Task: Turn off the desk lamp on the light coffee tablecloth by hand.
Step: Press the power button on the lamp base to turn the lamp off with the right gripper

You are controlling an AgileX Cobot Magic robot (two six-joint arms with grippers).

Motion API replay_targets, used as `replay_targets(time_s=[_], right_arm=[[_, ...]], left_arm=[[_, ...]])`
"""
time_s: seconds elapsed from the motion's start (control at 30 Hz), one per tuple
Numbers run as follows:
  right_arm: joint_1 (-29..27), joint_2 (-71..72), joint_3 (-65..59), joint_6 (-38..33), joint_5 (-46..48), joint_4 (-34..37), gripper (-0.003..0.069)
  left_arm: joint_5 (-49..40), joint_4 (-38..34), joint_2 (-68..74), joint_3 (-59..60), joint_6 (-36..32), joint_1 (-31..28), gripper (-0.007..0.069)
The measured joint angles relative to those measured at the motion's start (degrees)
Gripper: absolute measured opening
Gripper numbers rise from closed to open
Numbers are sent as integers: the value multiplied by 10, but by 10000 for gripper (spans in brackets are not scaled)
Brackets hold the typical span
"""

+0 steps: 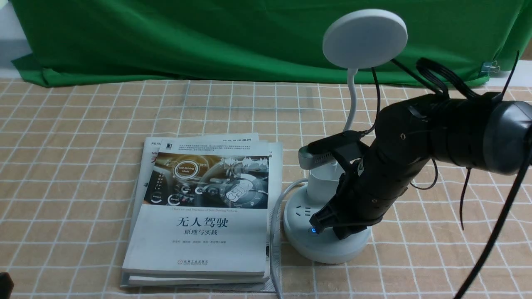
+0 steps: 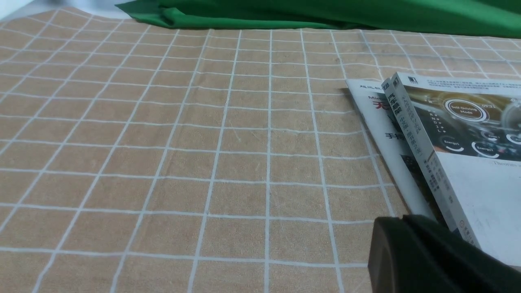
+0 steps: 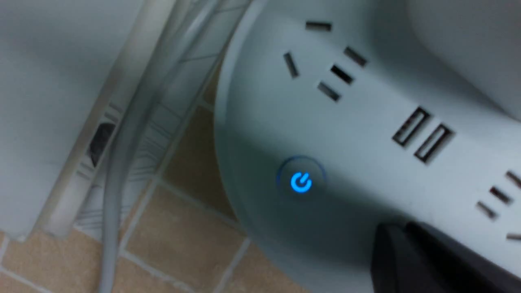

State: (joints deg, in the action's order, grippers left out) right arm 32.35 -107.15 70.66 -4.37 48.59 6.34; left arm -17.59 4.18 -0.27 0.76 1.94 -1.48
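Front view is showing the right pincer (image 1: 320,225), closed, pointing down at the desk lamp (image 1: 299,236), whose blue power button (image 3: 301,182) is glowing just beyond its tip

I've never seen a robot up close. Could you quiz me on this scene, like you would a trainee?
1. True or false: the right gripper is down at the round base of the desk lamp.
2. What lies beside the lamp on the light coffee tablecloth? A: books. B: a mug. C: a keyboard.
3. Fill in: the power button on the base glows ____.
Key: 1 true; 2 A; 3 blue.
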Motion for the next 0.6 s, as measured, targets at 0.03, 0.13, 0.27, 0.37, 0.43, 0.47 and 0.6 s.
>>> replay_targets(time_s=[0.03,0.13,0.27,0.37,0.43,0.47,0.6], right_arm=[[-1,-2,1,-1,2,1,39],[-4,-7,6,-3,9,4,39],[-5,-5,6,-3,9,3,41],[-5,9,2,0,5,-5,41],[-5,19,-1,1,3,-9,41],[-5,26,-1,1,3,-10,41],[-5,47,-1,1,3,-11,41]], left_arm=[[0,0,0,0,0,0,4],[0,0,0,0,0,0,4],[0,0,0,0,0,0,4],[0,0,0,0,0,0,4],[0,0,0,0,0,0,4],[0,0,0,0,0,0,4],[0,0,0,0,0,0,4]])
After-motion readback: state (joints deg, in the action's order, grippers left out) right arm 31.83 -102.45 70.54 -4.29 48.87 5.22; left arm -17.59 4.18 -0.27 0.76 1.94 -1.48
